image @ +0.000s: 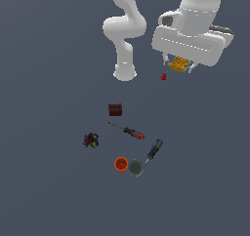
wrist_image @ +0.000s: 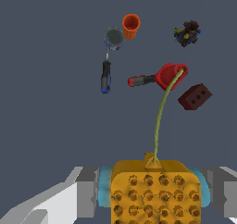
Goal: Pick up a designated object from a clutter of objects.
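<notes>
— What can't you make out from here?

— My fingers are mostly hidden under my white hand in the exterior view. In the wrist view their grey pads [wrist_image: 105, 193] show plainly either side of the yellow-orange block [wrist_image: 155, 193], and the block's lower edge is cut off. The dark multicoloured cluster [image: 91, 140] is too small to tell apart. A small red marker [image: 164, 76] sits near my gripper [image: 180, 65]; I cannot say what it is.

— Is the hand holding anything?

— Yes, my jaws are clamped on the yellow-orange block, held off the floor and well apart from the rest.

— And the surface?

— A flat, plain dark grey-blue floor, no walls visible.

— Shapes and textures?

— The block is flat and square, its top a grid of small round holes. The dark red box [image: 115, 109] has small holes in one face. The red-handled screwdriver [image: 129, 131] has a thin shaft; the blue-handled tool [image: 153, 149] reaches the grey cup [image: 135, 167], which touches the orange cup [image: 121, 164].
</notes>
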Controlling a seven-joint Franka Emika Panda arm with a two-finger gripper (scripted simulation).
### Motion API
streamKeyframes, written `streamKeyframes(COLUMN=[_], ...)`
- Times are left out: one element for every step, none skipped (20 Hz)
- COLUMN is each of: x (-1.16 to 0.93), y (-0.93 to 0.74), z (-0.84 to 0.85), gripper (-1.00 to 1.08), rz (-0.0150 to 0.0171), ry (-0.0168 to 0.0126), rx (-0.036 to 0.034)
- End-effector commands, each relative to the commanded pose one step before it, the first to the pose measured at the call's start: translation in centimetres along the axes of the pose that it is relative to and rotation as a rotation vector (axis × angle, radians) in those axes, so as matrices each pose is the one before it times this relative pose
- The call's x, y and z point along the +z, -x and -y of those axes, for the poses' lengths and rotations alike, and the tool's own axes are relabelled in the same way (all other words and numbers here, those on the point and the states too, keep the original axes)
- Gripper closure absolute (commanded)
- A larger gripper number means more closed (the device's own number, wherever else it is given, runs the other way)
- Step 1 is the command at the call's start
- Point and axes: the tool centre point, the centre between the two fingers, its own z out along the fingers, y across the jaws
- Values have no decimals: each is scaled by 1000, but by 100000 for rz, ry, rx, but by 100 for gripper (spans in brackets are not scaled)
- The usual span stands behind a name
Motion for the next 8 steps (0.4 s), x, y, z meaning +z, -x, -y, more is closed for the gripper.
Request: streamKeyframes(x=[-1040, -282, -234, -188, -143, -101, -60, -20], y=[50, 17, 12, 9, 6, 4, 2, 1], z=[368, 118, 100, 82, 64, 46, 28, 9], gripper=[108, 108, 108, 108, 108, 108, 108, 108], rz=[29, 0, 0, 0, 0, 0, 0, 0], ry=[34, 0, 0, 0, 0, 0, 0, 0], rx=[104, 0, 0, 0, 0, 0, 0, 0])
